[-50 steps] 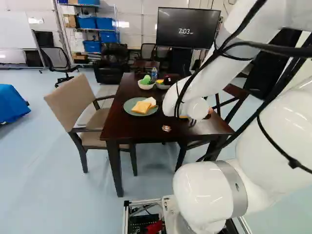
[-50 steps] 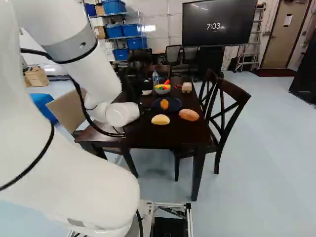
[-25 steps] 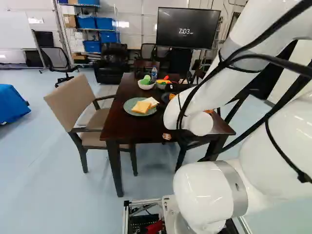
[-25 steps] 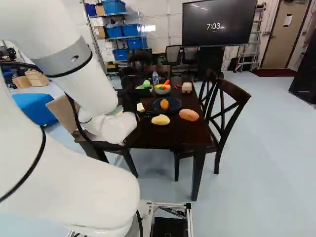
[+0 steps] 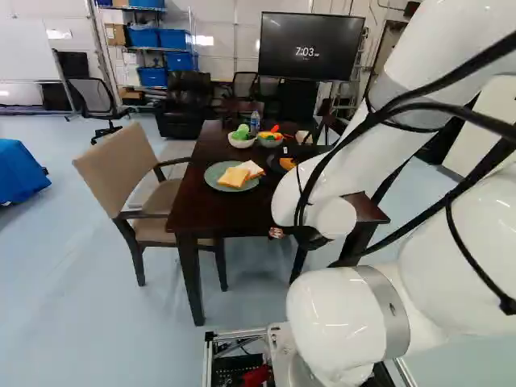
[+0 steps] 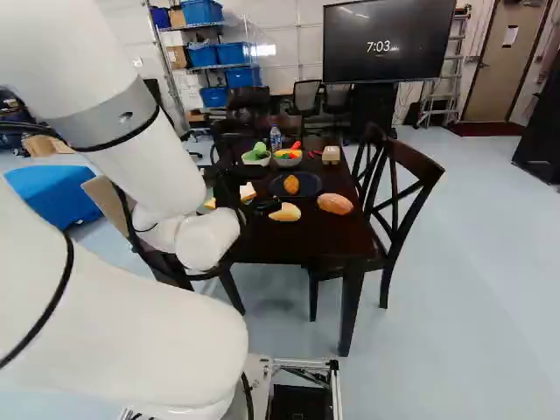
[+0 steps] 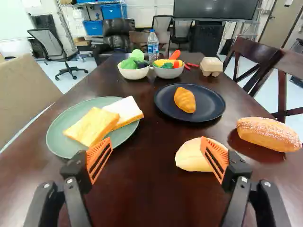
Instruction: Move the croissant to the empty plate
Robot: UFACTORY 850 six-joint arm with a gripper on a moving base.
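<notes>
The gripper (image 6: 264, 206) shows as a dark piece by the pale roll in the right base view, the rest hidden by the arm. In the wrist view the gripper (image 7: 156, 142) stands open, nothing between its orange pads. Beyond the fingers, the golden croissant (image 7: 184, 100) lies on a dark blue plate (image 7: 217, 109), nearer the right-hand finger's side. A green plate (image 7: 57, 136) on the other side holds two bread slices (image 7: 93, 126). No bare plate shows.
One finger overlaps a pale roll (image 7: 189, 157) on the table (image 7: 147, 189); a sugared loaf (image 7: 267, 134) lies beside it. Farther back stand two bowls of vegetables (image 7: 134, 73), a bottle (image 7: 152, 46) and an egg carton (image 7: 211, 66). Chairs (image 6: 411, 188) flank the table.
The arm's wrist end has come lower and back towards the base, uncovering the dark plate in the left base view and the green plate's edge in the right one. The base has stayed put.
</notes>
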